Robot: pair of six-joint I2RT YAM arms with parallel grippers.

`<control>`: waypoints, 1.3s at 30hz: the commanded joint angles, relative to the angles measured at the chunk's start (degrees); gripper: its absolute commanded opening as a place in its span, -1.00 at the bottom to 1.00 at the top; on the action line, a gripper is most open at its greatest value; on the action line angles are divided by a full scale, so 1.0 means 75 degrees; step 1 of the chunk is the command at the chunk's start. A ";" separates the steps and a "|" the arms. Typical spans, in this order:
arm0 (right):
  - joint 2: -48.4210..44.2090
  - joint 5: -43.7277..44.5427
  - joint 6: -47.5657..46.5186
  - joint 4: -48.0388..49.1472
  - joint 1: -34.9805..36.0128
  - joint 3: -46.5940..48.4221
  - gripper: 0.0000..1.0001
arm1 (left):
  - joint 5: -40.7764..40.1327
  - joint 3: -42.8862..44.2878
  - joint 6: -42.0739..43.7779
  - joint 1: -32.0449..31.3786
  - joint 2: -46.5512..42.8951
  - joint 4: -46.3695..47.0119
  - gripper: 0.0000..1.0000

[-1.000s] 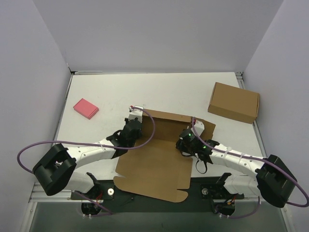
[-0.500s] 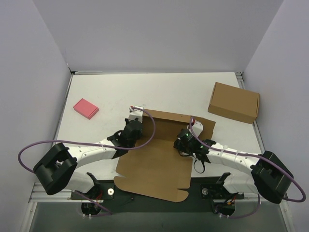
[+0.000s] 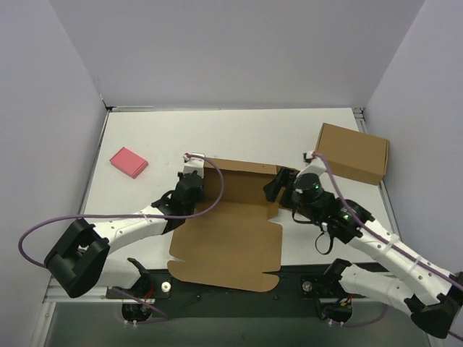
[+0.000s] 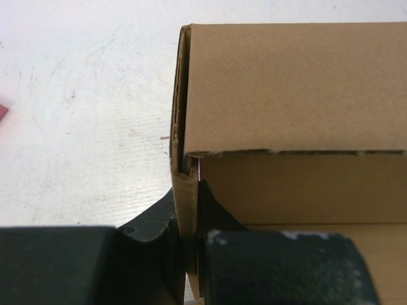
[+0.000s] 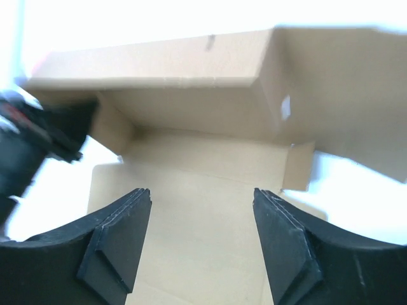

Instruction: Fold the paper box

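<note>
Paper box (image 3: 231,238): plain brown die-cut sheet, partly formed, lying at the near middle of the surface (image 3: 246,137), with its near edge overhanging the surface's near edge.
Raised parts: the far wall (image 4: 292,82) stands upright, and a left side wall (image 4: 181,190) rises at its left end.
Flat parts: the wide near panel (image 3: 224,253) and its tabs lie flat; a right-hand flap (image 5: 331,108) looks only partly raised.
Left jaws: closed on the left side wall, one on each face of the card.
Right jaws: spread wide over the right half of the box floor, gripping nothing.
Progress: judged early to middle; the right side, the near wall and the lid closure remain.
Bystanders: a second box (image 3: 351,153) at far right and a pink block (image 3: 129,162) at far left, both well apart from the work.
</note>
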 commanded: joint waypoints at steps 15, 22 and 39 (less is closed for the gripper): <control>0.0960 -0.4133 -0.1367 0.1776 -0.6474 -0.1380 0.27 | 0.0400 -0.0377 0.0065 0.0229 -0.0718 0.0433 -1.00; 0.1186 -0.4828 -0.0453 0.2893 -0.5926 -0.2588 0.23 | 0.0189 -0.0284 -0.0041 0.0276 -0.0636 0.0222 -1.00; -0.0211 -0.3442 0.1015 0.2974 -0.3768 -0.3047 0.21 | 0.0340 -0.0202 -0.0193 0.0217 -0.0425 0.0350 -1.00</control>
